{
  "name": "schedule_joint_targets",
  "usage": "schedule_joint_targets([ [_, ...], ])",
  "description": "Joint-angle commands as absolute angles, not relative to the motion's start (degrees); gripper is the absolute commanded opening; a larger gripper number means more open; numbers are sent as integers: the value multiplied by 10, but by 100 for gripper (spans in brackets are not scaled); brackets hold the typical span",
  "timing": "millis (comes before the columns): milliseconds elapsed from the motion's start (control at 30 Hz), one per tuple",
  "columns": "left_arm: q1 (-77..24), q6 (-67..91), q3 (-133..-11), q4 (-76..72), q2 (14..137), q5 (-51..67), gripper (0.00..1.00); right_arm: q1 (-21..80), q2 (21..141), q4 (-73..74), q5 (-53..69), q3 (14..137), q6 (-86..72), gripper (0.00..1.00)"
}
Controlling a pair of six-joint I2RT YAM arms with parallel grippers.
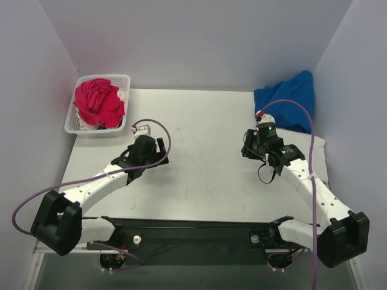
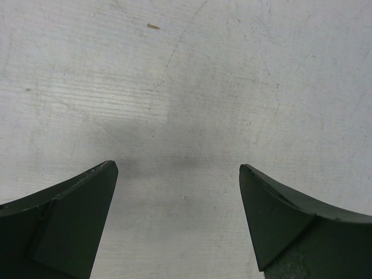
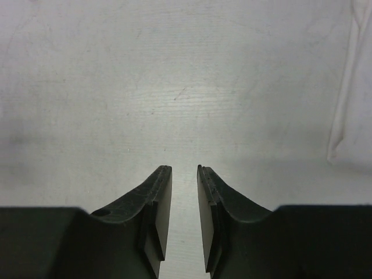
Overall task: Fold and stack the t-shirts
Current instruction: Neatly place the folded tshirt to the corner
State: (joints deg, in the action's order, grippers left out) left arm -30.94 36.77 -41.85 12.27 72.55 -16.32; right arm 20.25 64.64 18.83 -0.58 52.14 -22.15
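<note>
A bright blue t-shirt (image 1: pixel 287 96) lies crumpled at the table's far right corner. Below it, a white t-shirt (image 1: pixel 320 148) lies flat along the right edge, and its hem (image 3: pixel 349 87) shows in the right wrist view. A magenta-pink t-shirt (image 1: pixel 98 103) is bunched in the basket with a bit of white cloth (image 1: pixel 123 95) beside it. My left gripper (image 1: pixel 161 151) (image 2: pixel 177 168) hangs wide open over bare table. Left of the white t-shirt, my right gripper (image 1: pixel 251 148) (image 3: pixel 184 168) stands over the table, its jaws a narrow gap apart and holding nothing.
A white plastic lattice basket (image 1: pixel 72 124) stands at the far left corner. The grey table (image 1: pixel 205 139) runs between the two arms. Walls close in the back and both sides.
</note>
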Motion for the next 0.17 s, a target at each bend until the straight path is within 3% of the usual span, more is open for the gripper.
schedule_joint_targets([
  [0,-312,356,-427,101,710,-185,97,208,662,162,28,518,-214,25],
  [100,-313,354,-425,101,707,-188,98,217,664,158,20,516,-217,29],
  [133,-314,354,-425,102,707,-188,97,220,658,149,17,510,-216,39],
])
